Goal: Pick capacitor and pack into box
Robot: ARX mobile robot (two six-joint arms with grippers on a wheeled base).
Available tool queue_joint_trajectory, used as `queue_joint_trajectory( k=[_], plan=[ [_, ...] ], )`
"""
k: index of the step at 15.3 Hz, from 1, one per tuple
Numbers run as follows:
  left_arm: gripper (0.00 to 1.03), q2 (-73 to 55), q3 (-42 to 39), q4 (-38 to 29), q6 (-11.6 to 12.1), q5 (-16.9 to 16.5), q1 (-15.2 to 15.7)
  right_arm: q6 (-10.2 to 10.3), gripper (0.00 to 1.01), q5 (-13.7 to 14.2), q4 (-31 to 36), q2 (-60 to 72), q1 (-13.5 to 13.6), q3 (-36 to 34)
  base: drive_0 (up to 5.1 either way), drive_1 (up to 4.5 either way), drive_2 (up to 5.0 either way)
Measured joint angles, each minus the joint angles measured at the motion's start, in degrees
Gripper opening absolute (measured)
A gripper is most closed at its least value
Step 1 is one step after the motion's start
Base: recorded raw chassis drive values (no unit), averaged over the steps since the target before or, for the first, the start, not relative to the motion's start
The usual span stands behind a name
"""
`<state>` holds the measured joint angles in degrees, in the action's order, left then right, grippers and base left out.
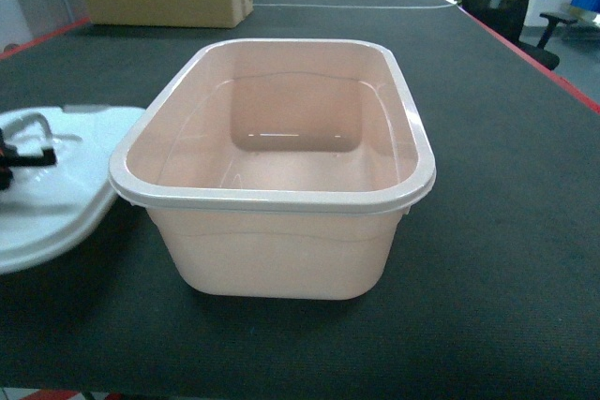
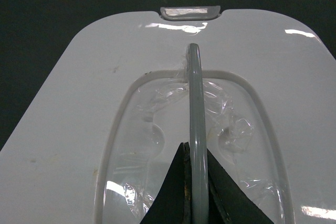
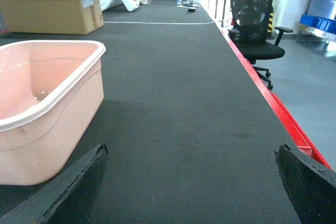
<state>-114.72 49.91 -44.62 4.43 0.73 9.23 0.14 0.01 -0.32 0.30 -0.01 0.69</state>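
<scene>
**Lid in my left gripper, box open, no capacitor in sight**

My left gripper (image 2: 190, 192) is clamped on the grey handle (image 2: 195, 129) of the white lid (image 2: 79, 129); the handle runs straight out ahead between the two dark fingers, and the grey clasp (image 2: 190, 12) sits at the lid's far edge beyond it. In the head view the lid (image 1: 56, 194) is just left of the pale pink box (image 1: 281, 231), its edge close to or touching the rim; I cannot tell which.

My right gripper (image 3: 194, 182) is spread wide with nothing between its fingers. The box (image 3: 42, 114) lies to its left, near the left finger, and bare dark mat (image 3: 184, 103) stretches ahead. A brown cardboard carton (image 3: 52, 3) and an office chair (image 3: 254, 35) are well beyond.

The box is empty, and I see no capacitor in any view, so the packing has not begun.

Risks as I judge them: the grip is on a thin handle, so the lid could swing or slip if I move fast. Its edge is close enough to the rim that a sideways move could knock the light, empty box across the mat. With the capacitor unlocated, reaching with the right arm blind would be guesswork.
</scene>
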Motion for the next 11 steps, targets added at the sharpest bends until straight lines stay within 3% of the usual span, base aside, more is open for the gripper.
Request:
queue_joint_trajectory(
  k=[4,7,11],
  plan=[
    [0.02,15.9,1.9,7.5,-1.3,4.5,0.4,0.0,0.98,0.0,0.0,0.0,0.0,0.0,0.0,0.0,0.0],
    [0.02,24.0,5.3,13.2,-2.8,9.4,-6.5,0.0,0.98,0.0,0.0,0.0,0.0,0.0,0.0,0.0,0.0],
    [0.02,24.9,8.4,16.3,-5.7,15.7,-20.5,0.0,0.98,0.0,0.0,0.0,0.0,0.0,0.0,0.0,0.0]
  ],
)
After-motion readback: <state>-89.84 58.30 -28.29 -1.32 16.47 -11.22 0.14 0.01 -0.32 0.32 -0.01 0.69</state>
